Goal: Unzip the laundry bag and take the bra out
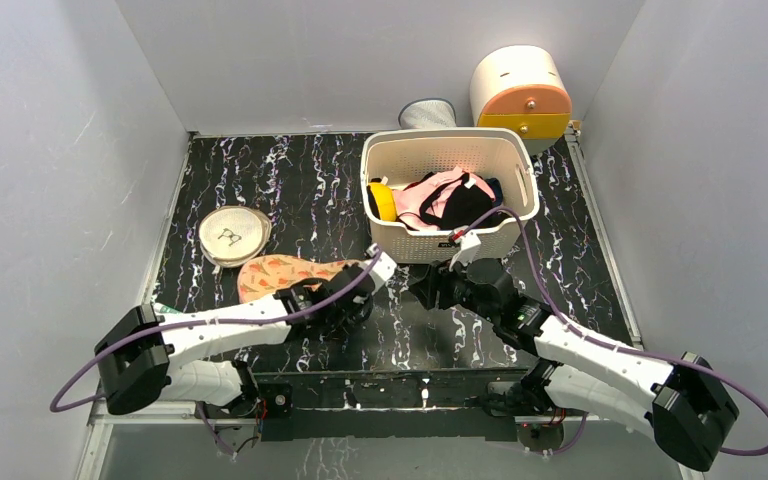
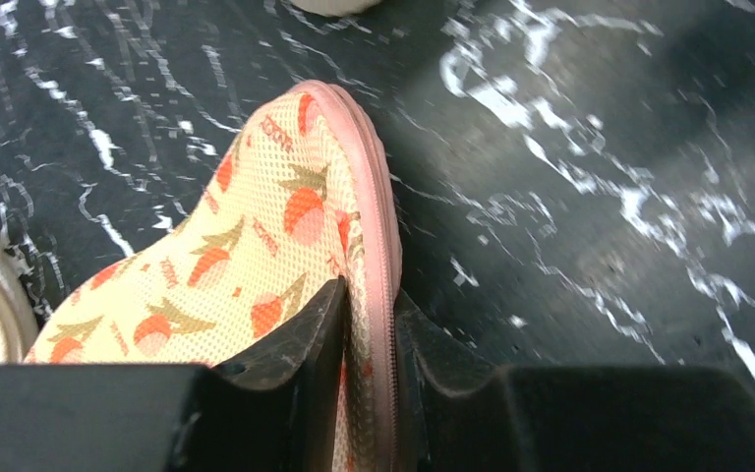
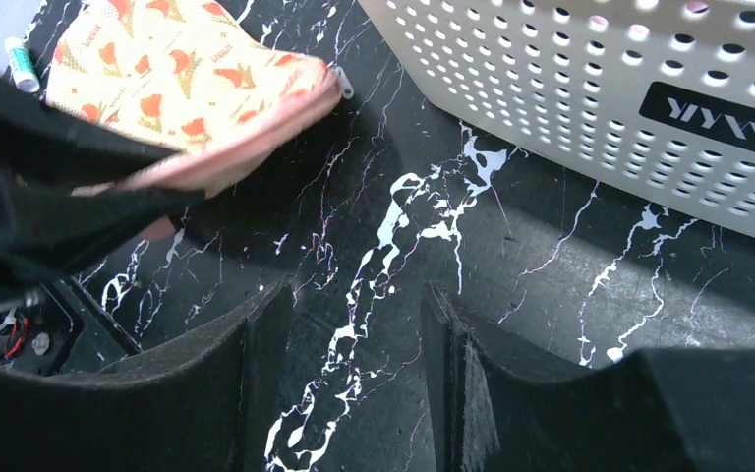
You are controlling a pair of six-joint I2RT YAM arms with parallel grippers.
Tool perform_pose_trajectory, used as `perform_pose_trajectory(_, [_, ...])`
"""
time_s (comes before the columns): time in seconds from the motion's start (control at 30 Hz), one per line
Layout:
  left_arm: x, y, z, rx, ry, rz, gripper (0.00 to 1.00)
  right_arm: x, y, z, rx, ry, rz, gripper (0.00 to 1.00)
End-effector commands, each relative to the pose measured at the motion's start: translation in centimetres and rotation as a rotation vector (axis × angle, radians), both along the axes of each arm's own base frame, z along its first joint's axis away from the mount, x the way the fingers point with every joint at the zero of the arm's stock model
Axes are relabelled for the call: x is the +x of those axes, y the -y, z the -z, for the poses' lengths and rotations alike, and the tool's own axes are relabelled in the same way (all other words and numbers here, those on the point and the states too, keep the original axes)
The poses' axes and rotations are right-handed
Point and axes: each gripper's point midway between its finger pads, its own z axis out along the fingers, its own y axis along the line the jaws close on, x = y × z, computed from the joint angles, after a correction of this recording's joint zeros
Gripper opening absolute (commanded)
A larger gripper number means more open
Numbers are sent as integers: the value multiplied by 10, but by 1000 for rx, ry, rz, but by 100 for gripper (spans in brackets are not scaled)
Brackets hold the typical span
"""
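Observation:
The peach-pink laundry bag (image 1: 285, 273) with orange and green motifs lies on the dark marble table, left of centre. My left gripper (image 1: 345, 300) is shut on its pink zipped edge (image 2: 383, 285), near the bag's right end. The bag also shows in the right wrist view (image 3: 177, 69), with a small metal zipper pull (image 3: 342, 81) at its tip. My right gripper (image 1: 430, 285) is open and empty, low over bare table to the right of the bag. The mustard-yellow bra is in the white basket at the back.
A white perforated basket (image 1: 390, 160) at the back holds pink and black garments and a small yellow round object (image 1: 383, 200). A round cream disc (image 1: 232, 233) lies left of the bag. A cream and orange drum (image 1: 520, 90) stands behind the basket.

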Motion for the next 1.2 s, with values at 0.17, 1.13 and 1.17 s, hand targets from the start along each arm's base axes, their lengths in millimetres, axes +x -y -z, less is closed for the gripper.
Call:
perform_pose_trajectory(0.17, [63,-9,-43,-209,29,-231,39,0,2,-28,86,60,18,50])
perform_pose_trajectory(1.13, [-12,-66,-5,272,63,599,77,-3,9,-25,77,89,19,50])
perform_pose_trajectory(1.17, [-11,-68,-2,288,57,596,77,-4,10,-26,83,93,21,50])
